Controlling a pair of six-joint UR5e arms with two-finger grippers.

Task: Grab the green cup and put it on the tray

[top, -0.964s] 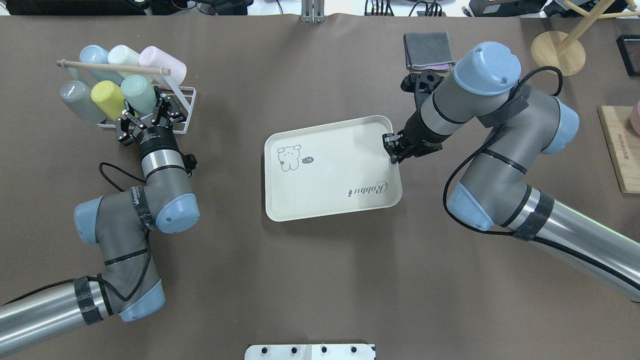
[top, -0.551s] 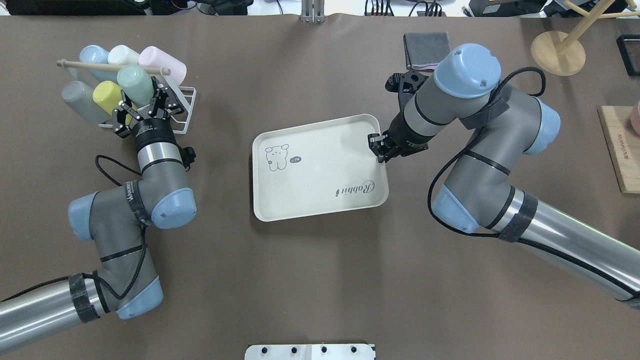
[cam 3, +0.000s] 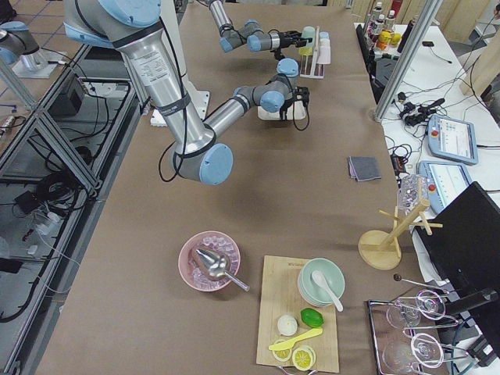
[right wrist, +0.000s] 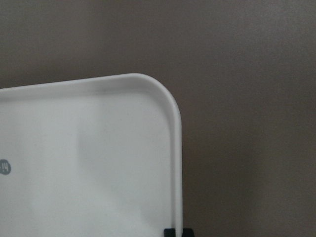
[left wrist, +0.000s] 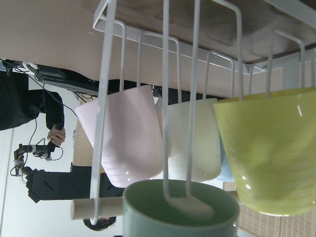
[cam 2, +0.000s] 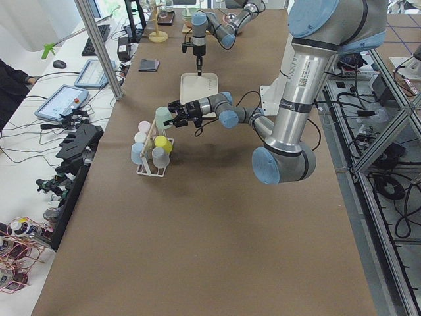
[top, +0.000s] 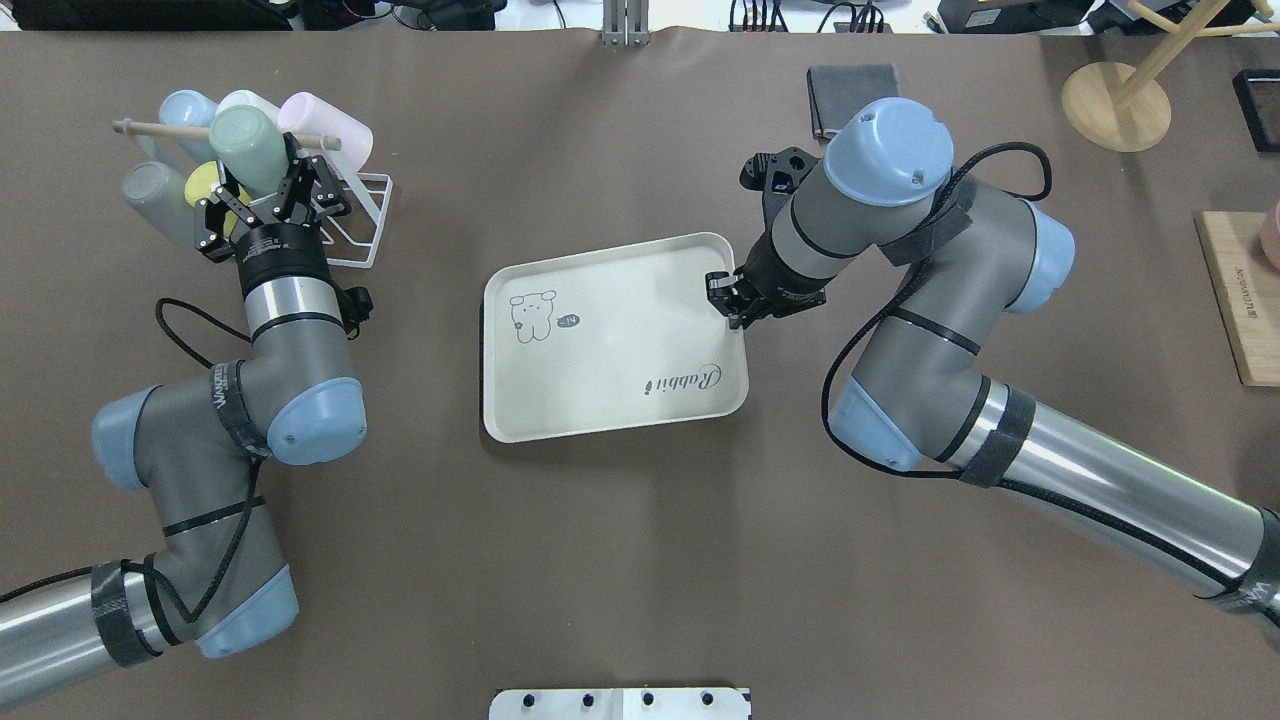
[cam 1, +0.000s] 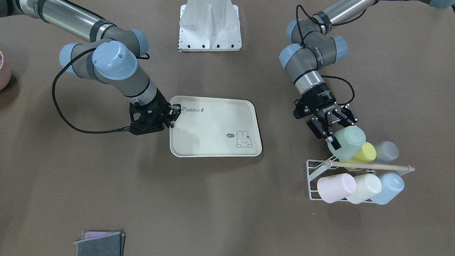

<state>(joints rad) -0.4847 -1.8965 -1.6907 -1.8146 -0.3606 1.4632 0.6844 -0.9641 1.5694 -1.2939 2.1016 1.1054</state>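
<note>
The green cup point(top: 240, 135) is a pale mint tumbler held tilted over the white wire rack point(top: 365, 215) at the far left. My left gripper point(top: 262, 188) is shut on its rim end. The cup also shows in the front view point(cam 1: 350, 140) and the left wrist view point(left wrist: 177, 210), where a rack prong still reaches into its mouth. The cream tray point(top: 600, 340) is held above mid-table. My right gripper point(top: 722, 298) is shut on the rim of its right edge; the front view shows this gripper point(cam 1: 173, 115) too. The right wrist view shows the tray's corner point(right wrist: 98, 148).
The rack holds a yellow-green cup point(top: 205, 185), a grey cup point(top: 150, 195), a light blue cup point(top: 180, 105), a cream cup and a pink cup point(top: 335, 125). A folded grey cloth point(top: 855, 100), a wooden stand point(top: 1115, 105) and a wooden board point(top: 1240, 300) are at the right.
My left gripper has drawn the green cup up. My right gripper has carried the tray leftward above the table.
</note>
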